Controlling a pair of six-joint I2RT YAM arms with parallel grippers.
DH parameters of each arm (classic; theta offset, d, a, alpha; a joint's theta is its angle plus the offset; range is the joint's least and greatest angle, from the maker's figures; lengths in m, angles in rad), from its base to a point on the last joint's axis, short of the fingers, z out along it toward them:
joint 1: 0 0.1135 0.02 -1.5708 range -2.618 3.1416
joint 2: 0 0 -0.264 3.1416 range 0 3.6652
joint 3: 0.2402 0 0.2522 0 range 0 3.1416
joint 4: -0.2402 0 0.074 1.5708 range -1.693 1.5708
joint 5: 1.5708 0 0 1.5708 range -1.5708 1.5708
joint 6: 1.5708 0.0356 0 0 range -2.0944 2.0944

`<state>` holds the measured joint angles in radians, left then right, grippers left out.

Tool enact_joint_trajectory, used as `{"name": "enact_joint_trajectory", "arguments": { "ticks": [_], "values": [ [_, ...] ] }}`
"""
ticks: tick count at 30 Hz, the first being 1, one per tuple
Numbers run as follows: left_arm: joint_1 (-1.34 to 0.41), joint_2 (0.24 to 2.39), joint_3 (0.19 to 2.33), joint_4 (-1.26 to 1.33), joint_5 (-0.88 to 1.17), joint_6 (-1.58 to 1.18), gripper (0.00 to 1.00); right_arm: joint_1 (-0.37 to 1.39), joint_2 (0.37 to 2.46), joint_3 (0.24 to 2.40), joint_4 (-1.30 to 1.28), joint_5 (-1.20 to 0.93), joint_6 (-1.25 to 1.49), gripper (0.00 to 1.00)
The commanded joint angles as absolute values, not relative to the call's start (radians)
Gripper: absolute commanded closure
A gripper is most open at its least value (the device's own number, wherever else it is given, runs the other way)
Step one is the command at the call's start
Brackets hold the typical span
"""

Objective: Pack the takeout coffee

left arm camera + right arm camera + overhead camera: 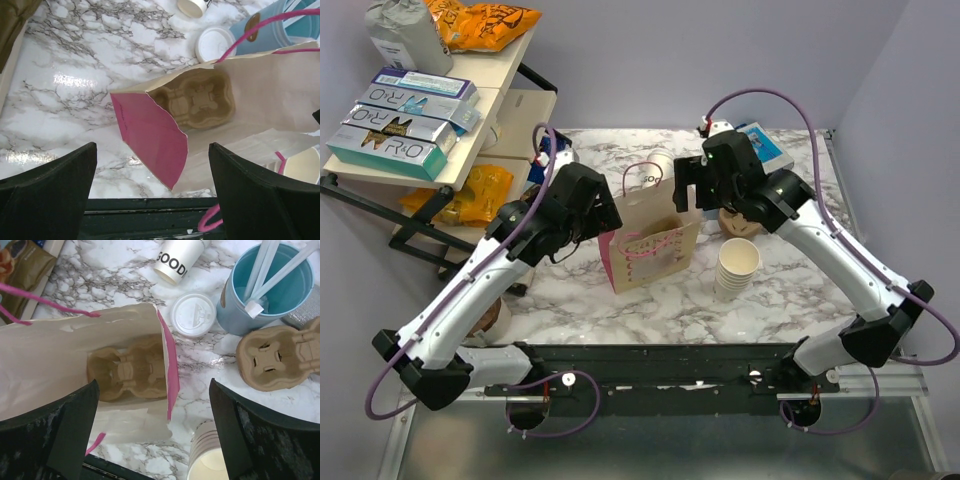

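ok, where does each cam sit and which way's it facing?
Top external: above, behind the bases, looking down at the table; left arm, right arm show.
Left wrist: over the paper bag, looking into it; left fingers.
Right wrist: same bag, opposite side; right fingers.
Wrist views share: the carrier inside, the white lid.

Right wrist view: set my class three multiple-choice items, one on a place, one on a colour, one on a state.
1. The bag holds: A a carrier; B a spoon; C a bottle.
2. The mug is: A red; B blue; C black.
3. The right pincer is: A open; B shut; C out of view.
Answers: 1 A, the carrier lies on the bag's floor; 2 B, its wall is light blue; 3 A, its fingers stand wide apart, gripping nothing.
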<state>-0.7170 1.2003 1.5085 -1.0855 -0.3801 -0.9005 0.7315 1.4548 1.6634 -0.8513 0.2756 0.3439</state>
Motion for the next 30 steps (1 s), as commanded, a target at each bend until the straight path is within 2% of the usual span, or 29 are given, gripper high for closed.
{"name": "enact_joint_trajectory", "arguments": {
  "ticks": [1, 5, 7, 8, 9, 10, 11, 12, 13, 14, 15, 18, 20, 23, 30],
  "values": [
    [-0.715, 1.270, 1.456, -1.074, -0.313, -0.885, 0.01, 0.716, 1.509, 1.628, -0.825, 0.262, 0.356, 0.05],
    [-0.715, 1.315, 1.442, -1.078, -0.321, -0.879, 0.01, 0.715, 1.546, 1.614, -0.821, 0.204, 0.334, 0.12],
    [-0.715, 1.338, 1.448, -1.095, -0.360, -0.896, 0.02, 0.715, 1.554, 1.606, -0.824, 0.187, 0.337, 0.20],
    [-0.715, 1.342, 1.450, -1.101, -0.365, -0.896, 0.08, 0.713, 1.557, 1.602, -0.824, 0.169, 0.336, 0.25],
    [-0.715, 1.347, 1.451, -1.104, -0.365, -0.897, 0.12, 0.715, 1.557, 1.594, -0.824, 0.161, 0.337, 0.38],
    [-0.715, 1.345, 1.451, -1.106, -0.361, -0.896, 0.15, 0.713, 1.552, 1.588, -0.819, 0.155, 0.337, 0.46],
    [-0.715, 1.344, 1.450, -1.103, -0.356, -0.893, 0.26, 0.713, 1.548, 1.583, -0.816, 0.140, 0.336, 0.54],
    [-0.715, 1.330, 1.439, -1.098, -0.350, -0.890, 0.32, 0.715, 1.531, 1.566, -0.810, 0.132, 0.331, 0.68],
    [-0.715, 1.318, 1.433, -1.089, -0.327, -0.875, 0.42, 0.715, 1.516, 1.553, -0.781, 0.121, 0.324, 0.71],
    [-0.715, 1.307, 1.421, -1.051, -0.304, -0.861, 0.61, 0.715, 1.499, 1.537, -0.755, 0.071, 0.304, 0.76],
    [-0.715, 1.274, 1.386, -1.022, -0.269, -0.847, 0.67, 0.716, 1.462, 1.517, -0.732, 0.036, 0.243, 0.85],
    [-0.721, 1.218, 1.329, -0.959, -0.190, -0.828, 0.86, 0.716, 1.398, 1.418, -0.615, -0.070, 0.183, 0.98],
    [-0.751, 1.191, 1.313, -0.965, -0.236, -0.836, 0.95, 0.718, 1.330, 1.346, -0.549, -0.093, 0.167, 0.99],
    [-0.794, 1.126, 1.281, -0.957, -0.334, -0.862, 0.99, 0.724, 1.234, 1.240, -0.431, -0.133, 0.111, 0.99],
    [-0.929, 0.990, 1.169, -0.828, -0.510, -0.854, 1.00, 0.773, 1.108, 1.014, -0.082, -0.230, 0.011, 0.99]
  ]
}}
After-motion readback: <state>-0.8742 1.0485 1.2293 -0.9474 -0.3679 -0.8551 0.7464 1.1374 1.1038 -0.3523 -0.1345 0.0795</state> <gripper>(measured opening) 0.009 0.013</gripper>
